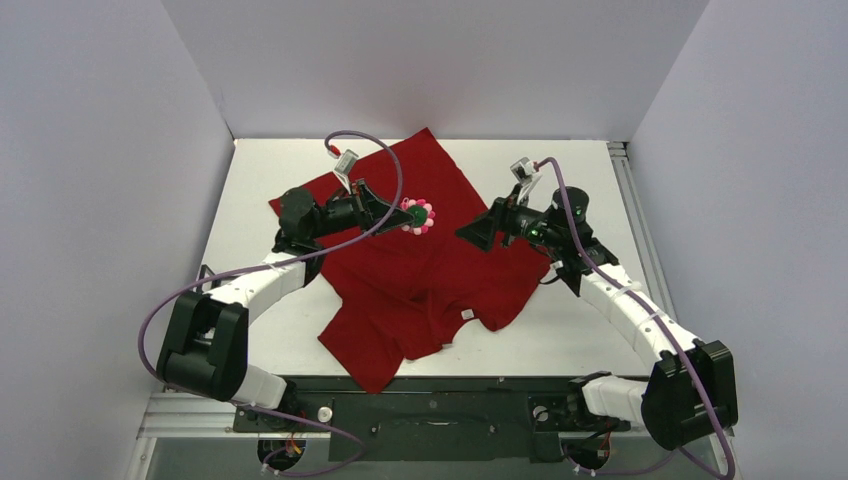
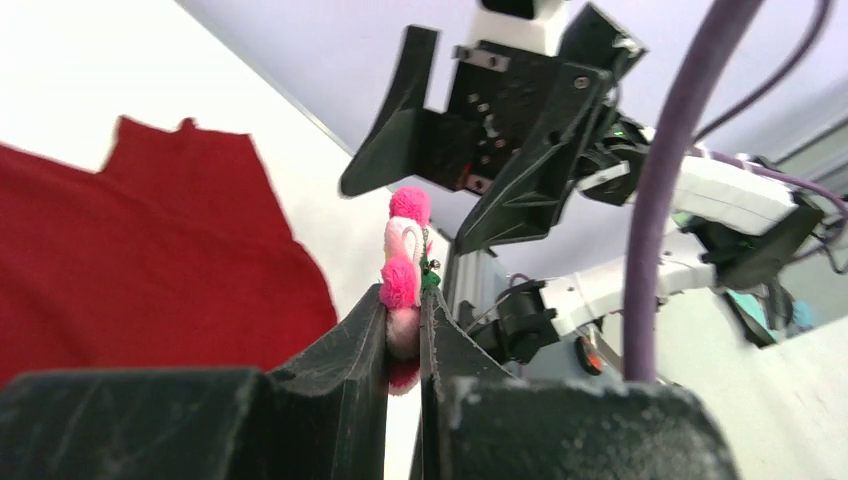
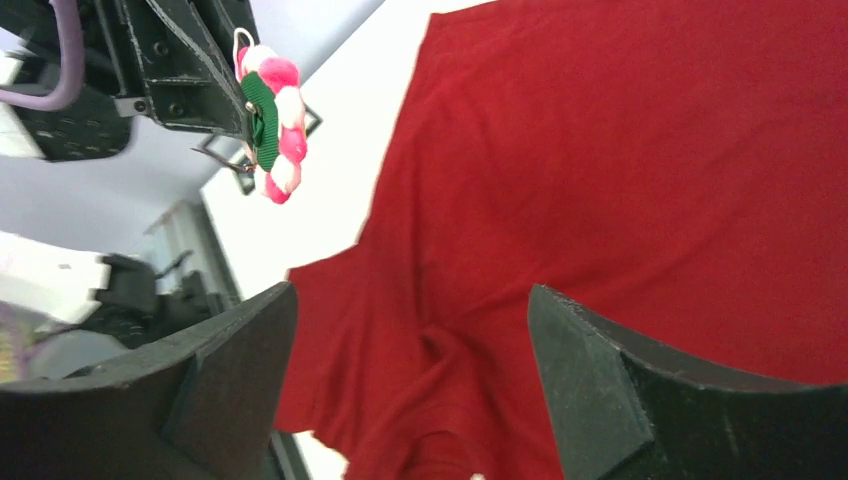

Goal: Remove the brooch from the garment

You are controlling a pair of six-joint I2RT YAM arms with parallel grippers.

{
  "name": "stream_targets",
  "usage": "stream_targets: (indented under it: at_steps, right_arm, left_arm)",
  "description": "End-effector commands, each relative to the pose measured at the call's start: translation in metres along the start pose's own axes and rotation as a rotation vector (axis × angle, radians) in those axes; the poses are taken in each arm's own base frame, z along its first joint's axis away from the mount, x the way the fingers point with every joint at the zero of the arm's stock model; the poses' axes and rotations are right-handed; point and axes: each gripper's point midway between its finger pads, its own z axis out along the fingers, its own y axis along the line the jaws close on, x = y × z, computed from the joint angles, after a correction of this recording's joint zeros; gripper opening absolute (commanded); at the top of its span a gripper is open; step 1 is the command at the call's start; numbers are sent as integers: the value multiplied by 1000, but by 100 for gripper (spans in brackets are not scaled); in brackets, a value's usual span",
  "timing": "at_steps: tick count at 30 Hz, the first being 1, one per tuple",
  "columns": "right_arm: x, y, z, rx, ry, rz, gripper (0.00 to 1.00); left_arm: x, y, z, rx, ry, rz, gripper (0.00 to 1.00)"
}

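Observation:
The dark-red T-shirt (image 1: 420,270) lies spread and rumpled on the white table, its white neck tag (image 1: 466,314) near the front. My left gripper (image 1: 398,213) is shut on the brooch (image 1: 418,215), a pink and white flower with a green back, and holds it above the shirt, clear of the cloth. In the left wrist view the brooch (image 2: 405,270) is pinched edge-on between the fingers (image 2: 350,350). My right gripper (image 1: 476,232) is open and empty, hovering over the shirt to the right of the brooch, which also shows in the right wrist view (image 3: 272,120).
The white table (image 1: 260,180) is bare left of the shirt and at the far right. Grey walls close in the back and sides. A metal rail (image 1: 625,170) runs along the right edge. Purple cables (image 1: 370,140) loop from both arms.

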Motion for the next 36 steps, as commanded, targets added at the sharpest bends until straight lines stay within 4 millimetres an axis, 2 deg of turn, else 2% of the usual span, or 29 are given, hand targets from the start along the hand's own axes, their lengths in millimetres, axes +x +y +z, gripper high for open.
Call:
stream_targets:
  at_steps: [1,3,7,11,14,27,36]
  right_arm:
    - [-35,56,5,-213,-113,-5,77]
    - [-30,60,10,-232,-99,15,72]
    - [-36,75,13,-306,-144,58,60]
    - [-43,89,12,-372,-174,56,58]
    - [-42,92,15,-383,-169,62,57]
    - [-25,85,29,-345,-106,55,43]
    - [-17,84,37,-340,-79,55,38]
  left_arm:
    - [-15,-55,0,208,-55,78,0]
    - [-13,-56,-1,214,-63,58,0]
    - [-7,-58,1,227,-58,46,0]
    - [-5,-57,2,226,-58,36,0]
    - [-4,-58,4,232,-55,31,0]
    - [6,-57,11,232,-34,19,0]
    - [10,-55,13,223,-27,8,0]
